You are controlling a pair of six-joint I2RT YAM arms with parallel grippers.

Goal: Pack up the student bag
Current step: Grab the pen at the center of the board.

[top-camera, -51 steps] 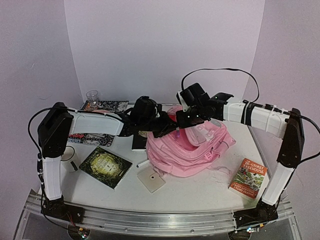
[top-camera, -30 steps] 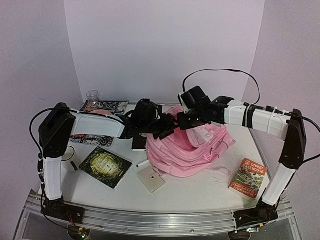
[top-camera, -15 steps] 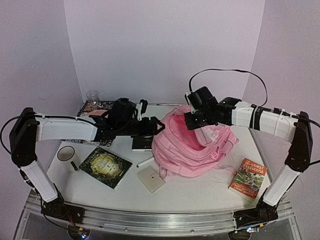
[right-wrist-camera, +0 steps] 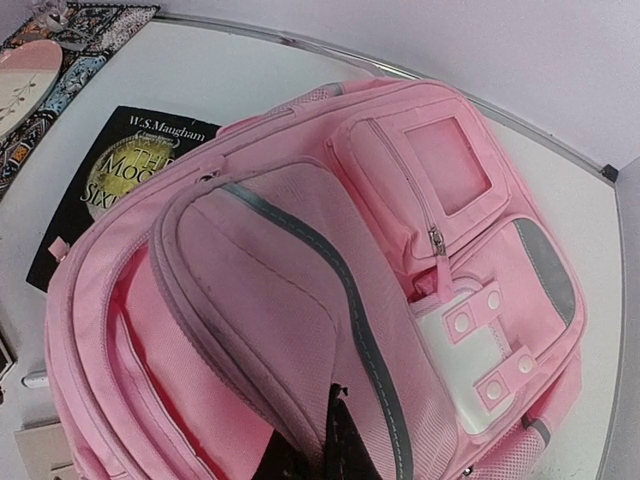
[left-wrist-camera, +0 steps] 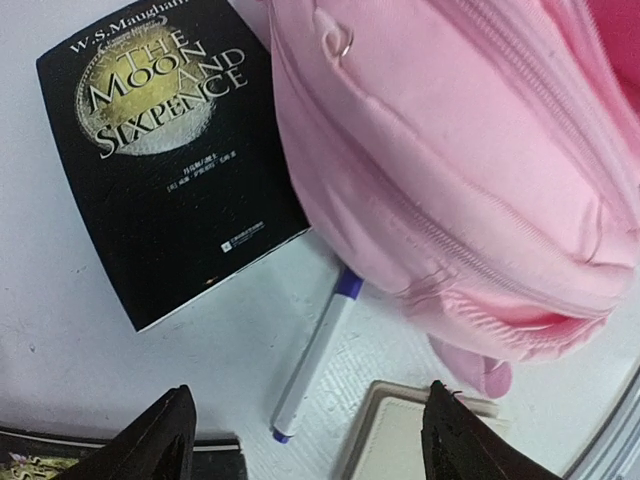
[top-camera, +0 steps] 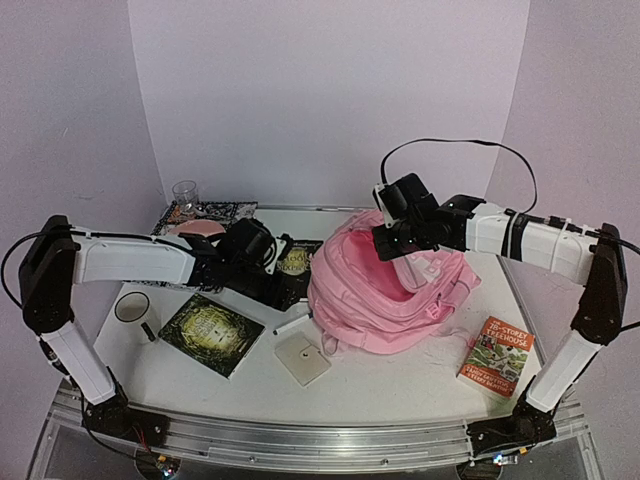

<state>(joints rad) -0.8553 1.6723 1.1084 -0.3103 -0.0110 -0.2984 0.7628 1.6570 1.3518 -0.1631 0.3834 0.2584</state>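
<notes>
Since the student bag [top-camera: 385, 300] is the biggest thing here, I'll start with it: it's slumped on the table [top-camera: 400, 390] a bit right of the middle, pale pink, with its zipped front pockets facing up. The right gripper [right-wrist-camera: 322, 440] is clamped tight on the grey-trimmed edge of the bag's front flap and holds it up. Right up against the bag's left side lies a black book [left-wrist-camera: 160, 170], "The Moon and Sixpence". Just beside it is a white pen [left-wrist-camera: 315, 365], its purple end right at the bag's edge. The left gripper [left-wrist-camera: 308, 392] hangs above that pen with its 2 fingers spread wide and nothing between them. Nearer the front there's a cream square card [top-camera: 302, 357] with a dark green book [top-camera: 210, 333] to its left. 1 orange book [top-camera: 495, 355] sits off to the right, well apart from the bag.
</notes>
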